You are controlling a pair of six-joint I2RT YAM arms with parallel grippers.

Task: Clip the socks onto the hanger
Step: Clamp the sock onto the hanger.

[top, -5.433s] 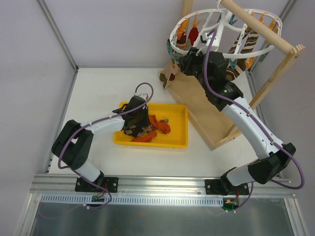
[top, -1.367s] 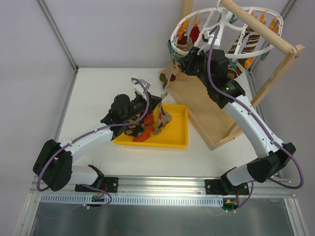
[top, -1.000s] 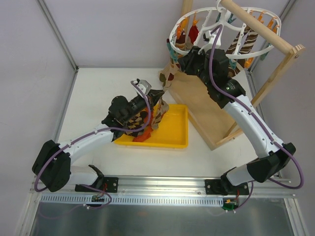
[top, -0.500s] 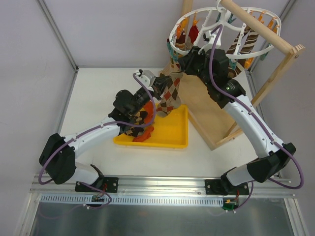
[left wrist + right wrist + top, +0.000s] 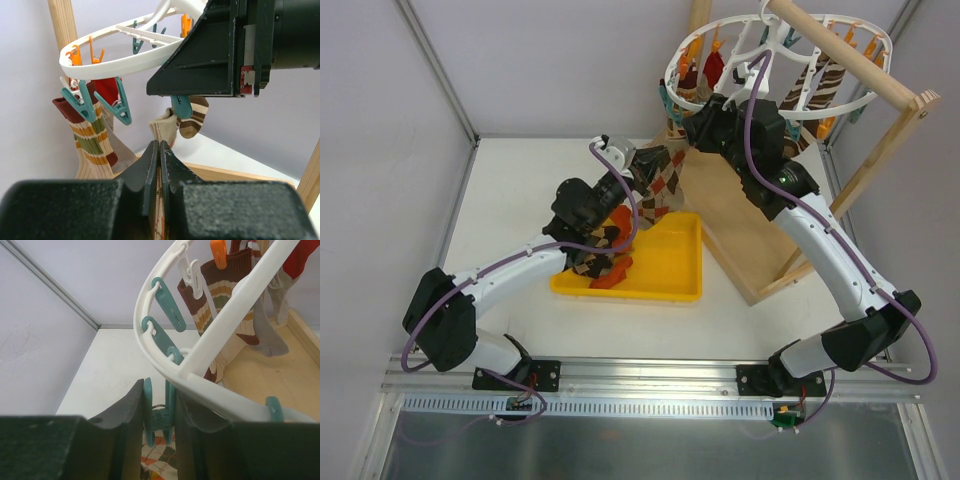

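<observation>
The left end effector [image 5: 158,152] is pinching shut on the brown-and-beige argyle fabric sock [image 5: 658,188], holding it up above the yellow plastic tray [image 5: 670,285], where the remaining loose socks [image 5: 605,268] are lying in a heap. The held sock is hanging just below the rim of the white plastic oval ring hanger [image 5: 107,56].

It is looking light, limp and floppy. It will probably fold and swing rather than hold a shape, so the sensible hold is close to the cuff, leaving a short free edge to feed into a clip. From the left wrist view, that cuff is poking up above the fingertips, just beside the teal plastic clothespin [image 5: 148,415].

Further right, the right end effector [image 5: 159,400] is squeezing that clothespin by its handles. Whether the clip's mouth is gaping wide enough I cannot tell.

Crowding the approach are neighbouring teal clips [image 5: 117,106] and a striped sock already clipped up [image 5: 90,142] on the left. The right arm's black body is overhanging the clip, and the wooden stand [image 5: 730,215] is rising from the surface [image 5: 520,190] behind.
</observation>
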